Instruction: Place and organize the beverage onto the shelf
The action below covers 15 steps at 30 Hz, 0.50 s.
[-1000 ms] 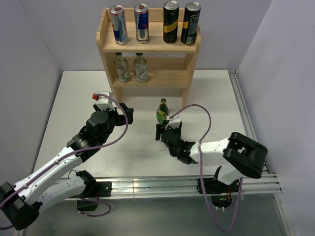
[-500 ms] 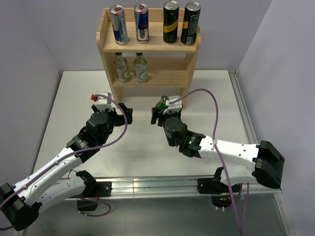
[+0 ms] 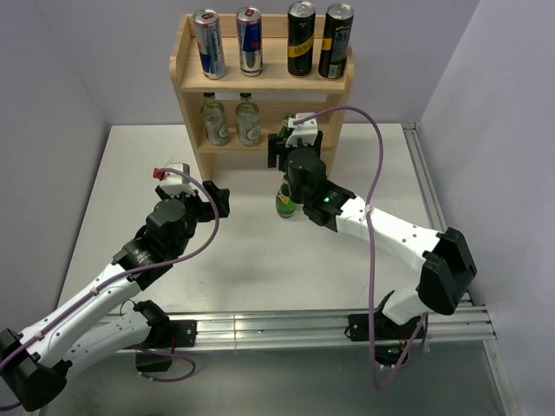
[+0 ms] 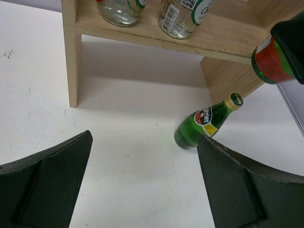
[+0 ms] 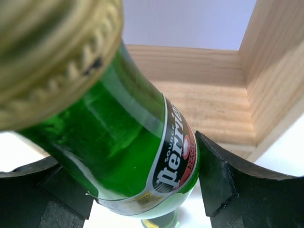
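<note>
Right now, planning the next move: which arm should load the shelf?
Right. The right gripper holds a green bottle just before the shelf; the left gripper is open, empty, farther back.

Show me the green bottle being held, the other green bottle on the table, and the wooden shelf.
held green bottle (image 5: 118, 142): right wrist view, glass shoulder.
green bottle on the table (image 4: 203, 121): left wrist view, its label.
shelf (image 3: 260, 84): top external view, upper board's front rim.
</note>
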Motion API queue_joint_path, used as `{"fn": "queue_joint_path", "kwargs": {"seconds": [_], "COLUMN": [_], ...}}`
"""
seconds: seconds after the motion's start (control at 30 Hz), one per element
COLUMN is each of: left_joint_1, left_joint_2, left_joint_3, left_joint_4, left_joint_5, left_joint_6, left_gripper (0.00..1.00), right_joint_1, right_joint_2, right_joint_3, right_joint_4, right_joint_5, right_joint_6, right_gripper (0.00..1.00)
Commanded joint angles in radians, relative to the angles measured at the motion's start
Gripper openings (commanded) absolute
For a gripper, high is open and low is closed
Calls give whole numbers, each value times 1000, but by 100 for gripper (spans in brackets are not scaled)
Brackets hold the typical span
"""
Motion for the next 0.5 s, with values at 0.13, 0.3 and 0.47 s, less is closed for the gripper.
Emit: {"fn": "queue_joint_path", "kwargs": {"seconds": [0.13,0.3,0.47], "left_joint_1": [-4,-4,-4], "left_joint_2": [-15,-18,-27], "left_joint_3": [-20,-32,-37], "left_joint_4": [26,31,32], "left_joint_5": [-15,-24,-23], "left_joint_6": [-7,-2,-2], "left_gripper": [99,99,99], "right_joint_1": [-54,-69,-80], "right_joint_2": [70,119,162], "right_joint_3": [196,253,282], "right_joint_4": [81,79,92], "right_joint_5": [-72,-83,-90], "right_joint_6": [-33,-40,-39], "right_gripper": [0,0,0]}}
